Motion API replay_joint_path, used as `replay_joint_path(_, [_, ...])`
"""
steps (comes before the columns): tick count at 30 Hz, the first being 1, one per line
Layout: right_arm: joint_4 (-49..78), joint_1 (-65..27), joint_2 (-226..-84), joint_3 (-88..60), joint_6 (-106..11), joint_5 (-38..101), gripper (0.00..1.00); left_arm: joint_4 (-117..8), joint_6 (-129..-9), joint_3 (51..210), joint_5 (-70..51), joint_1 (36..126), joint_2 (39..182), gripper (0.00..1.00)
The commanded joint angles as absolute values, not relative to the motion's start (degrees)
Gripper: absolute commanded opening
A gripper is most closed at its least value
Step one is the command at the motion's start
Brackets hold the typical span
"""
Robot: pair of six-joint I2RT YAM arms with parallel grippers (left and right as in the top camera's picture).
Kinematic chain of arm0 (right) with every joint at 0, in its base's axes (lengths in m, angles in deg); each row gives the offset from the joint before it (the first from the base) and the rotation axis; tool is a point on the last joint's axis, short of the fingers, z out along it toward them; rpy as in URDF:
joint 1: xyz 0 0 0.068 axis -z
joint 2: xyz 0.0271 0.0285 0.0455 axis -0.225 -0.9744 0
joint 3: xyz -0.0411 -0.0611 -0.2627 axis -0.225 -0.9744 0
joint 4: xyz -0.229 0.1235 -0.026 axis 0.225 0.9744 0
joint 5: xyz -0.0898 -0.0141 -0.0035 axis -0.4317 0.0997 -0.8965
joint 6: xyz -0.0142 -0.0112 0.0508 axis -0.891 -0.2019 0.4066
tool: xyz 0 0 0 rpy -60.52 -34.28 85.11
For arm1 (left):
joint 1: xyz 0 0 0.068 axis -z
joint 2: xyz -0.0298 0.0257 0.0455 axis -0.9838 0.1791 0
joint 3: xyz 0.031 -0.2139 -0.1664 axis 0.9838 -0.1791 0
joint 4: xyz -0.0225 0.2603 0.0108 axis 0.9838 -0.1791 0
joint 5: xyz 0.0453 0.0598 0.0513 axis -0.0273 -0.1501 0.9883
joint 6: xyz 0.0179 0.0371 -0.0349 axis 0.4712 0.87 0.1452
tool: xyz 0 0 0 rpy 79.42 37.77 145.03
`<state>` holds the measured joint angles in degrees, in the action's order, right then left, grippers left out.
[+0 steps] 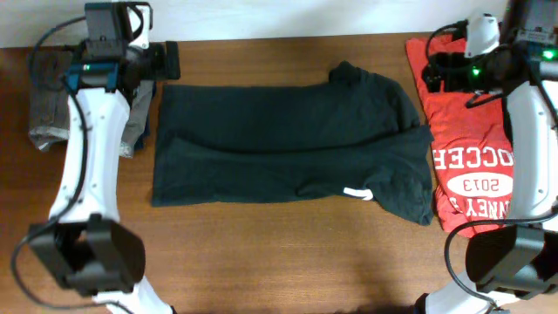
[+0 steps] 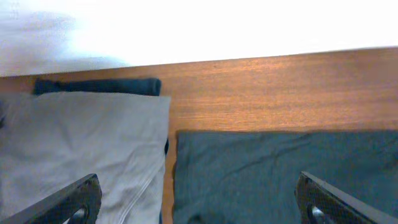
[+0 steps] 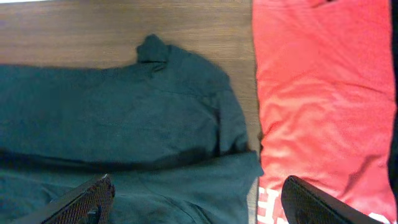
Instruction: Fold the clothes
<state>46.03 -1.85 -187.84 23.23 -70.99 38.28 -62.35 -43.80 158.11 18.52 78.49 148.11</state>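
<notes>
A black T-shirt (image 1: 288, 144) lies across the middle of the table, doubled over lengthwise, with a sleeve bunched at its far right corner. A small white bit (image 1: 356, 193) shows near its front edge. My left gripper (image 1: 166, 59) hovers open above the shirt's far left corner, holding nothing; in the left wrist view the gripper (image 2: 199, 205) straddles the shirt's edge (image 2: 280, 168). My right gripper (image 1: 433, 70) is open above the far right, empty. The right wrist view has it (image 3: 199, 202) over the black shirt (image 3: 124, 112) and a red white-printed T-shirt (image 3: 323, 93).
The red T-shirt (image 1: 471, 166) lies at the table's right edge under my right arm. A folded grey garment (image 1: 52, 113) sits at the far left, seen as pale cloth (image 2: 81, 143) over a dark fold (image 2: 99, 86). Bare wooden table (image 1: 288, 253) runs along the front.
</notes>
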Motion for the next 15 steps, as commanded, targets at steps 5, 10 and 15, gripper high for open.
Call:
replay_joint_path(5, [47.19,-5.15,-188.17,24.04,-71.82,37.78,0.91,-66.59,-39.03,172.67,15.68,77.44,168.77,0.99])
replay_joint_path(10, [48.78,-5.50,-188.17,24.04,-71.82,37.80,0.91,-65.80,-39.01,176.08,15.68,77.38,173.86,0.99])
replay_joint_path(15, [49.13,-5.56,-188.17,24.04,-71.82,37.82,0.90,-64.47,-37.00,176.08,15.18,77.38,176.27,0.98])
